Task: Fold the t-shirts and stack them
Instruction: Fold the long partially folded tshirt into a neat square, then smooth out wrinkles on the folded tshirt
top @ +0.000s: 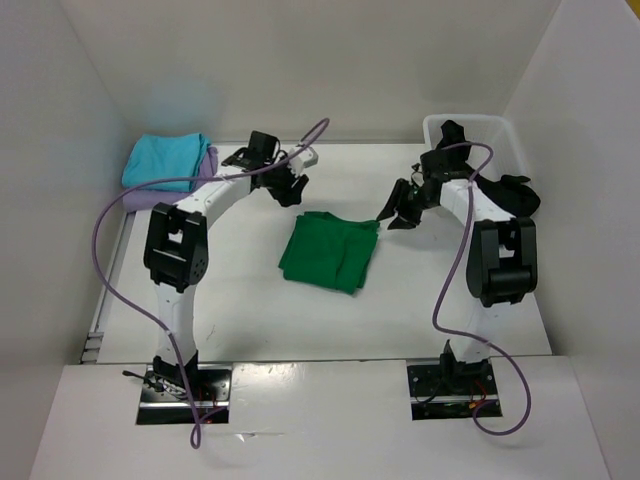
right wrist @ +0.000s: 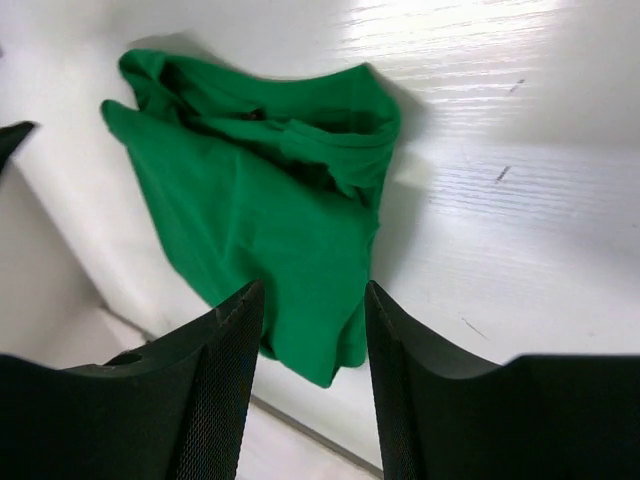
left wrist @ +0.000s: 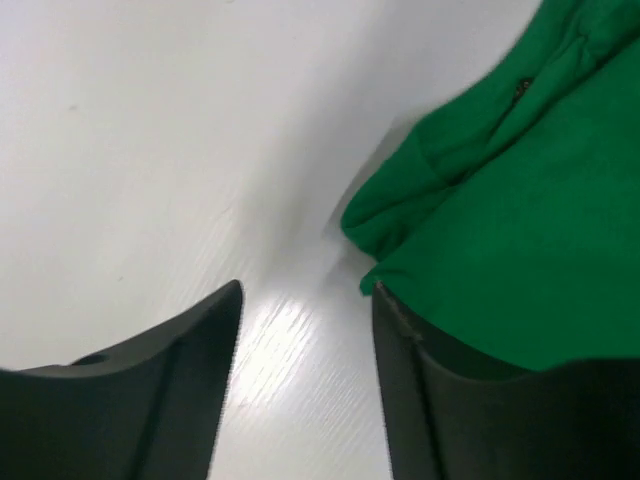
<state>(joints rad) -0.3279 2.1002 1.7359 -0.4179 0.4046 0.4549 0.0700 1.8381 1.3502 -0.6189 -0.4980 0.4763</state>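
Green t-shirt [top: 330,252] is lying between left gripper [left wrist: 305,295] and right gripper [right wrist: 312,290] — both gaping, gripping nothing.
One turquoise t-shirt [top: 168,158] is resting on one lavender t-shirt [top: 150,196]; one black t-shirt [top: 512,192] is draping over the rim of the white bin [top: 505,125].

At the surface's [top: 240,300] far left corner, the lavender shirt [top: 152,197] shows only a thin edge under the turquoise shirt [top: 165,160]. The right arm [top: 468,198] hides part of the black shirt [top: 512,192]. The left wrist view's right edge cuts off the green shirt [left wrist: 520,230].
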